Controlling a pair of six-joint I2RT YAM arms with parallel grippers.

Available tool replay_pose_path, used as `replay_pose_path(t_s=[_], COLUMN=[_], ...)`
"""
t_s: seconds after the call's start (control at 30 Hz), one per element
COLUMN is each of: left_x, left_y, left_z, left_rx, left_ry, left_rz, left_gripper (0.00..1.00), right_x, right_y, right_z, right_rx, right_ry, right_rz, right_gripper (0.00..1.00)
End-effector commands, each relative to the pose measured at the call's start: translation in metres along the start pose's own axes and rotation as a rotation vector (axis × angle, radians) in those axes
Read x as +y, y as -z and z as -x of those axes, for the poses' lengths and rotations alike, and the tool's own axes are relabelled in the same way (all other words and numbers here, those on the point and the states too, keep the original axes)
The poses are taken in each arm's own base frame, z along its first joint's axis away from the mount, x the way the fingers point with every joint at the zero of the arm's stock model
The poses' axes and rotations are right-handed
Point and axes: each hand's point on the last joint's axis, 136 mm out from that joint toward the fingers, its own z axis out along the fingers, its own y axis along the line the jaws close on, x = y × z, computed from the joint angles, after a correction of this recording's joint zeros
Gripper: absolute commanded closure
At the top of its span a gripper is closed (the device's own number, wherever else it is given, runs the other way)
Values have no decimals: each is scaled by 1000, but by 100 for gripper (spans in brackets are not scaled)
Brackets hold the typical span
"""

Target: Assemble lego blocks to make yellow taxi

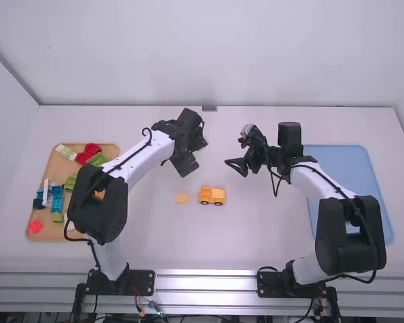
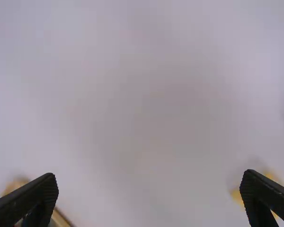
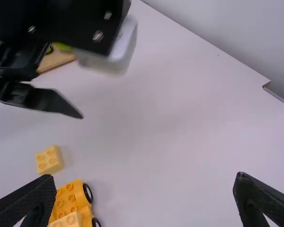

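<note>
- White table (image 1: 256, 242) holds wheeled yellow chassis (image 1: 212, 195), small yellow block (image 1: 181, 198) near it.
- Both likely light, rigid; grip opposite sides, clear of studs (image 3: 52, 161).
- Left gripper (image 2: 149, 174), right gripper (image 3: 145, 175): wide, empty.

From above the near side, the high view faces forward and down across the white table (image 1: 256, 235); closer in, the left wrist view looks down at it, while the right wrist view slants leftward, sharing the wheeled yellow base (image 1: 212, 195) with the high view.
</note>
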Motion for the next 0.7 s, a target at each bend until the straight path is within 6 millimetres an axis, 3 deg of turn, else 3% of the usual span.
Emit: replay_pose_path(t_s=[0.0,0.1,0.23,0.43,0.67], left_x=[-32,-47,-48,-50,-67], left_y=[16,35,47,15,-14], left_z=[0,-15,-26,-48,-48], left_rx=[-215,-489,-851,-1056,-1095], left_ry=[-411,-538,-555,-472,-336], left_rz=[-260,-463,-517,-437,-436], left_gripper=[1,1,0,1,1], right_x=[-2,-2,-1,2,15], right_y=[8,8,8,8,3], right_z=[23,24,24,25,25], right_rx=[-37,-39,-42,-47,-48], right_ry=[47,48,51,37,63], right_rz=[-12,-12,-10,7,58], right_gripper=[1,1,2,1,1])
